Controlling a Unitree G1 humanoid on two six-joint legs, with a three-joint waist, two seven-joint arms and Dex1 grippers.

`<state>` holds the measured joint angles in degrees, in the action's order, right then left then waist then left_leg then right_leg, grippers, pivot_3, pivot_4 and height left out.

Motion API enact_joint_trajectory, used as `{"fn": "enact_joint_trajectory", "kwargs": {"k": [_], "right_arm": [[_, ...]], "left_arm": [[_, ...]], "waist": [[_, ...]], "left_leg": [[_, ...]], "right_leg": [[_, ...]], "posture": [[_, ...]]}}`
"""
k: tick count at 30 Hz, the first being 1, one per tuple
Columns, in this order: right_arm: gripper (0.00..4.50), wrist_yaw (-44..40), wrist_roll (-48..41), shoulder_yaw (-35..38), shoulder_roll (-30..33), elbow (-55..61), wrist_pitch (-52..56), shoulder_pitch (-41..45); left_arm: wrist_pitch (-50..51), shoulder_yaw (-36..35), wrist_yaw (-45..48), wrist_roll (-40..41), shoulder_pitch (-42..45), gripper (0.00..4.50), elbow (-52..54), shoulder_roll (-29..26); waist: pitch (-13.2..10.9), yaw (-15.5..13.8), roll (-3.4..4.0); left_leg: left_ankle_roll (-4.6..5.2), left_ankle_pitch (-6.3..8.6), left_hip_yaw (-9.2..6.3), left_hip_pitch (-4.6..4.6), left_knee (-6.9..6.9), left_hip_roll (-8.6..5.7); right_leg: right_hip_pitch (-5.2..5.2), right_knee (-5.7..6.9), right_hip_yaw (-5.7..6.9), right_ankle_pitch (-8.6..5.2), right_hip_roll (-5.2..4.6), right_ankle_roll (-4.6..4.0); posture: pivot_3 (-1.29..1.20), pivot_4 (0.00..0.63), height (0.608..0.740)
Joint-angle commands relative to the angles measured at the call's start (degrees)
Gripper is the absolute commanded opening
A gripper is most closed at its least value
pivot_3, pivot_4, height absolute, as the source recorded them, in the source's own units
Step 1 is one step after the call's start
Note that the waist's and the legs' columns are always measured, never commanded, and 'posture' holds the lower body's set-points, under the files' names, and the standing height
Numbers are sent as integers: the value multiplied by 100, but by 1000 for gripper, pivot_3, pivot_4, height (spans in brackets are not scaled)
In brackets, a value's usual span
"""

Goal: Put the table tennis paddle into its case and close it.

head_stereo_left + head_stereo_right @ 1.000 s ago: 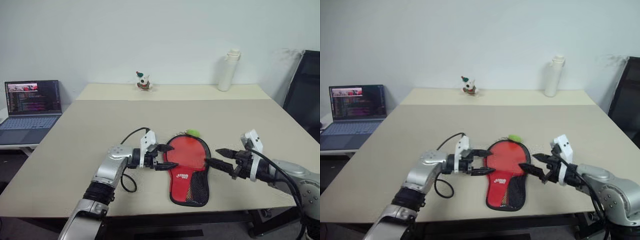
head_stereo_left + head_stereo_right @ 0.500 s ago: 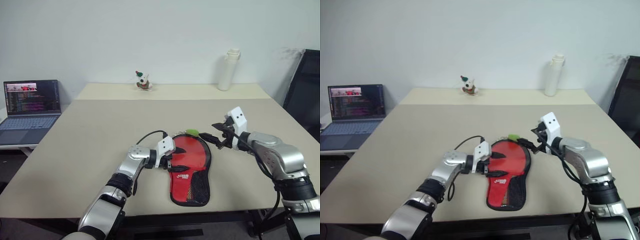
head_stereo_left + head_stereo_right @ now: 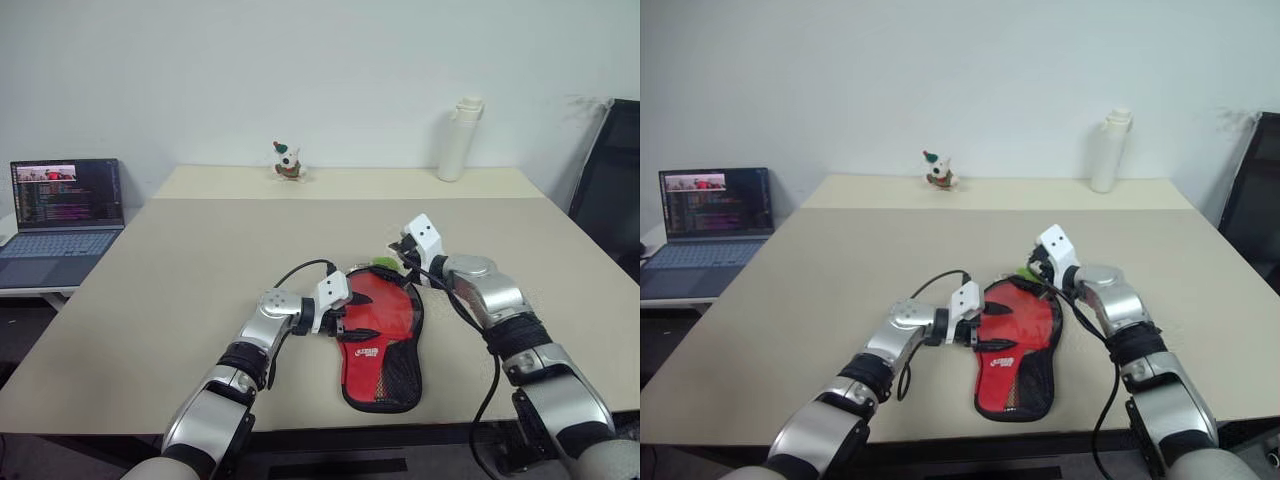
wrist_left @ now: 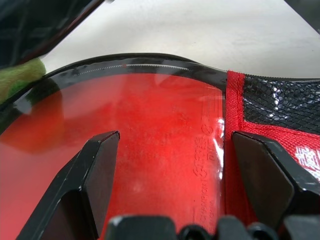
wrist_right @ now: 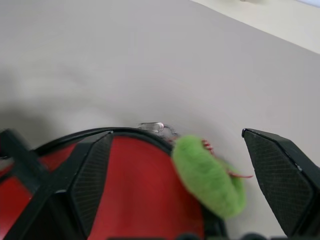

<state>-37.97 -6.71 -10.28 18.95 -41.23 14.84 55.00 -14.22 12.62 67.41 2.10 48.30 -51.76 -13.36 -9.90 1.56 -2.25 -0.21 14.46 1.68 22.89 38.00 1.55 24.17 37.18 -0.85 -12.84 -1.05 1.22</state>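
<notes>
The case (image 3: 381, 340) lies flat on the table, red side up, its white logo and black mesh pocket toward the near end. A green fuzzy charm (image 5: 207, 175) hangs off the zip at its far round end. My left gripper (image 3: 362, 316) is open over the left edge of the round part, and its fingers (image 4: 100, 165) stand either side of the glossy red face (image 4: 160, 130). My right gripper (image 3: 400, 257) is open at the far end, level with the charm. The table tennis paddle is in the case, its red rubber showing through the clear window.
At the back edge of the table stand a white bottle (image 3: 458, 140) and a small toy figure (image 3: 287, 162). An open laptop (image 3: 62, 210) sits on a side table to the left. A black chair (image 3: 610, 180) stands to the right.
My right gripper has swung from beside the case's right edge, away from me and leftward, to its far end by the green charm. My left gripper has edged right onto the case's rim.
</notes>
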Motion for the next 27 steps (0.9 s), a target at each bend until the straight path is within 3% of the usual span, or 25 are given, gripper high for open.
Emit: {"fn": "enact_joint_trajectory", "kwargs": {"k": [1,3,6,17,27], "right_arm": [[4500,287,360,60,-98,-696,-694,333],[4500,377,480,95,-153,-1030,-926,437],[3874,588,634,150,-191,-1486,-1169,588],[28,673,751,365,-217,-1946,-1373,774],[28,887,749,621,-299,-1961,-1259,759]], "left_arm": [[5,46,91,-59,-62,3876,180,3],[24,46,110,-54,-92,3876,228,-9],[68,48,150,-38,-162,3931,331,-40],[201,100,225,-47,-294,3931,474,-58],[246,138,235,-69,-402,3931,568,-68]], "waist": [[0,0,0],[0,2,1],[-2,9,3],[-3,18,5],[-2,19,6]], "left_leg": [[0,0,0,0,0,0],[0,0,-1,0,-1,1],[0,0,-1,0,-2,1],[0,0,-3,-1,-3,3],[0,0,-5,-2,-5,4]], "right_leg": [[0,0,0,0,0,0],[1,1,-1,0,0,-1],[2,1,-2,0,-1,-1],[2,2,-3,0,-1,-1],[2,2,-4,0,-1,-1]], "posture": [[0,150,740],[0,150,740],[0,150,740],[0,150,740],[0,150,740]]}}
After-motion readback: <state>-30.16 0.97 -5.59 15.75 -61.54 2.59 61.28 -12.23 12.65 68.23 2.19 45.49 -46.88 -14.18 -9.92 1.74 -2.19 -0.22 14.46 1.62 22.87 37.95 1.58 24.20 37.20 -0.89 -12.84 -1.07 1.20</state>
